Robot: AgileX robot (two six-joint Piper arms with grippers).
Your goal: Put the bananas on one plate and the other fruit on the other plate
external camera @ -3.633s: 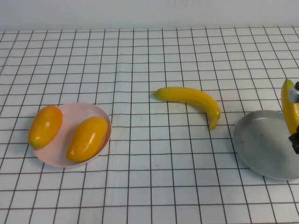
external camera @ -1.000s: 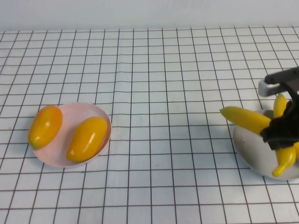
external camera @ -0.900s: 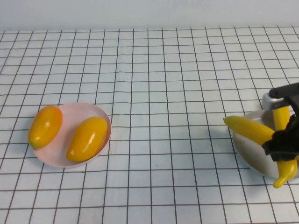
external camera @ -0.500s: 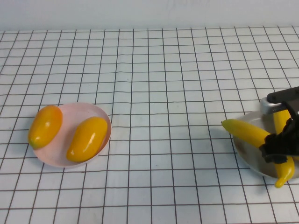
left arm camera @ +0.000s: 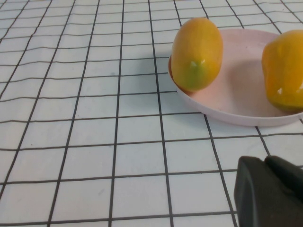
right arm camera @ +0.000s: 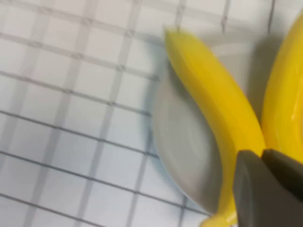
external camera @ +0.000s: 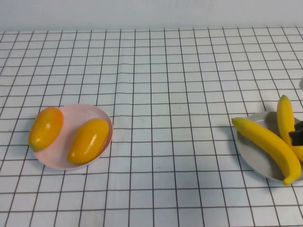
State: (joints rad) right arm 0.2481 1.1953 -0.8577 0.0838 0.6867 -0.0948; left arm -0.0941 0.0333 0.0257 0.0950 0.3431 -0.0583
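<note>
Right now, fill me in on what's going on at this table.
Sorting looks finished. Both bananas lie on the grey-blue plate on the right, and both orange-yellow fruits sit on the pink plate on the left. The right gripper is at the grey-blue plate's far edge, holding nothing. The left gripper sits beside the pink plate.

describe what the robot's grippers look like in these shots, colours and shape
Little shows. The left gripper appears in its wrist view as a matte black, rounded, blocky piece with a seam down it. The right gripper looks the same: dark, smooth, rounded; in the high view only a black sliver. No cables or markings visible.
</note>
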